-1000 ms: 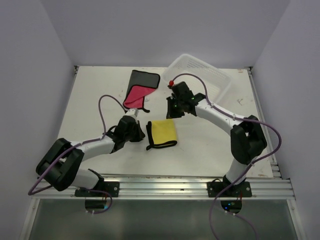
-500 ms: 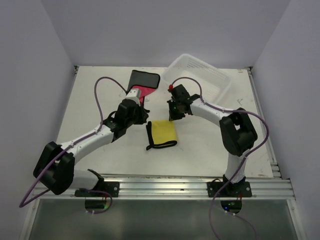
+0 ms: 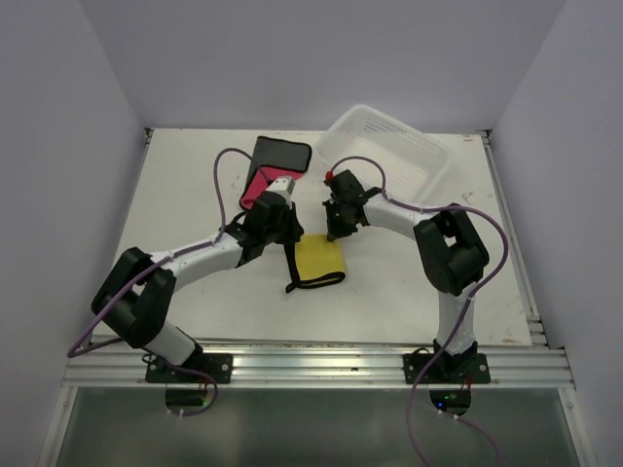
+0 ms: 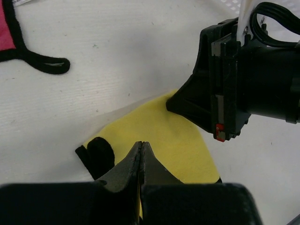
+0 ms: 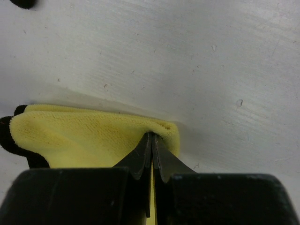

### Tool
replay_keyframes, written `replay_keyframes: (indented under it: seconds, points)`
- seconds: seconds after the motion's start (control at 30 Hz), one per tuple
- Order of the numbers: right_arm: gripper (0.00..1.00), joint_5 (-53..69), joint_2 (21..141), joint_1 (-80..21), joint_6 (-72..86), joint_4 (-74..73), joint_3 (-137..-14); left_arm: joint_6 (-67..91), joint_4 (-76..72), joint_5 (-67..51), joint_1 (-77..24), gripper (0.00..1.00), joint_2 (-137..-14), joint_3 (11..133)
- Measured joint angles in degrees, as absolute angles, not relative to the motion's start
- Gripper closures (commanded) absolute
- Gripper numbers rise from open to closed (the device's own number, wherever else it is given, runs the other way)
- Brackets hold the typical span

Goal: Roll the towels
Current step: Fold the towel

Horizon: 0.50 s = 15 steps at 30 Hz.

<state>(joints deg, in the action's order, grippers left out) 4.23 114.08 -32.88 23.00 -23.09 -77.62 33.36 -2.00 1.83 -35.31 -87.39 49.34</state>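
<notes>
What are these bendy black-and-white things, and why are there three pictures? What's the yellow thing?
They are two robot arms bolted to a white table. One picture looks down from above; the other two come from a camera on each wrist, so the black jaws look huge. On the table lie a yellow towel, a pink-and-black towel and a clear basket. The right arm has its jaws pinched shut on the yellow towel's edge. The left arm has shut jaws too, tips over that same towel.

My left gripper (image 4: 141, 146) and right gripper (image 5: 152, 137) both clamped shut, reached forward, slanting down, tips close together.
</notes>
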Motion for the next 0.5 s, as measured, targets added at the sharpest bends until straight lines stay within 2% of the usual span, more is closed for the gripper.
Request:
replay_keyframes:
  seconds: [0.5]
  points:
    - [1.0, 4.29, 114.06, -32.88, 22.9, -23.07, -77.62, 33.17, -3.01, 6.37, -37.58, 1.0, -96.79, 51.66]
